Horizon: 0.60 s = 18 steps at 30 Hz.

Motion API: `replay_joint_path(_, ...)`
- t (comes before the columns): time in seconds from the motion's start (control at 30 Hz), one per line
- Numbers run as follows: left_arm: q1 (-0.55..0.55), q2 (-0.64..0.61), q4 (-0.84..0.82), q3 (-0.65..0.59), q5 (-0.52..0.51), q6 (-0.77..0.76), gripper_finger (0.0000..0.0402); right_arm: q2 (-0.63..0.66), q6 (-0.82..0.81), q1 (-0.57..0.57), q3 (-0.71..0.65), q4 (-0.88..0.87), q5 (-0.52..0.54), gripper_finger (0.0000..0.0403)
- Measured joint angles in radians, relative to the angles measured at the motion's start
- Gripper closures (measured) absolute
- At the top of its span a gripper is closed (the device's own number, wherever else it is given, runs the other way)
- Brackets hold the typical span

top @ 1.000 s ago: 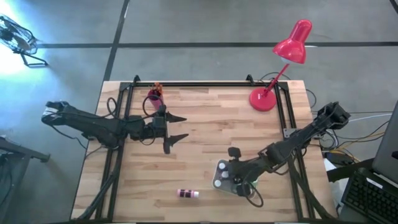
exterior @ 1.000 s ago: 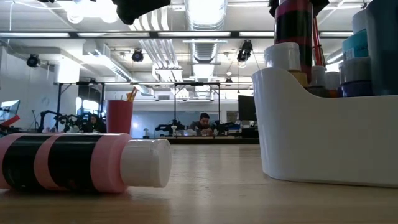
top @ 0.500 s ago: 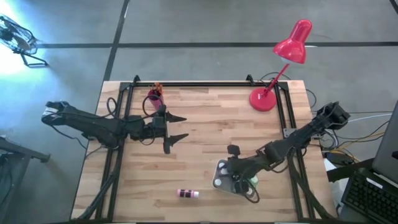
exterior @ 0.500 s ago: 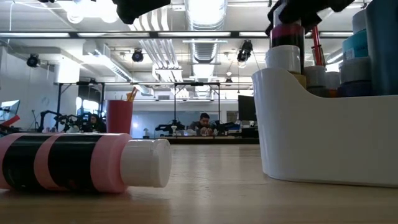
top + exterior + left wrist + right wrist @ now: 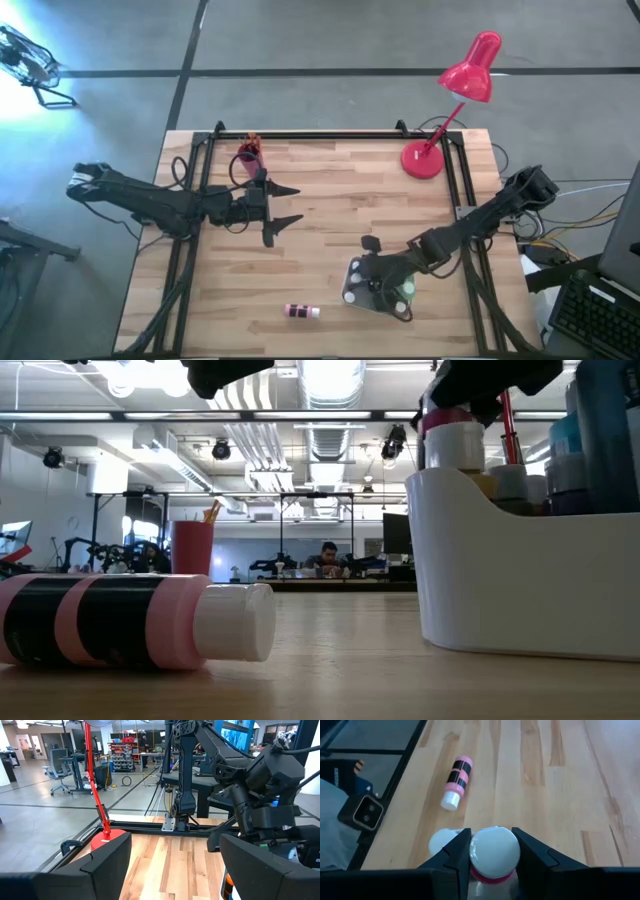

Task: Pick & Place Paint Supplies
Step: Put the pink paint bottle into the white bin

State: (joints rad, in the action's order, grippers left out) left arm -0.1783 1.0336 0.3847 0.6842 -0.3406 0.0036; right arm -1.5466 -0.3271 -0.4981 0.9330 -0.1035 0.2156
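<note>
Pink bottle (image 5: 492,851) lower, right gripper (image 5: 492,857) clamped, caddy (image 5: 520,575)

A robotics lab: more robot arms (image 5: 187,765), office chairs (image 5: 59,767), ceiling ducts (image 5: 330,435) overhead.

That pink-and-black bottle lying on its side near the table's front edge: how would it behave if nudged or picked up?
The pink bottle is round and lies flat on bare wood, so a sideways nudge would probably roll it. It looks like rigid plastic, likely firm to pinch. Its smooth sides and white cap could slip in a pincer.
</note>
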Motion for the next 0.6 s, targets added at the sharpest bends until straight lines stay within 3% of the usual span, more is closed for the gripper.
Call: replay_joint_path(0.6, 0.0, 0.0, -0.002, 0.0, -0.001, 0.0, 0.0094, -0.021, -0.008, 0.018, 0.113, -0.224, -0.04, 0.0292)
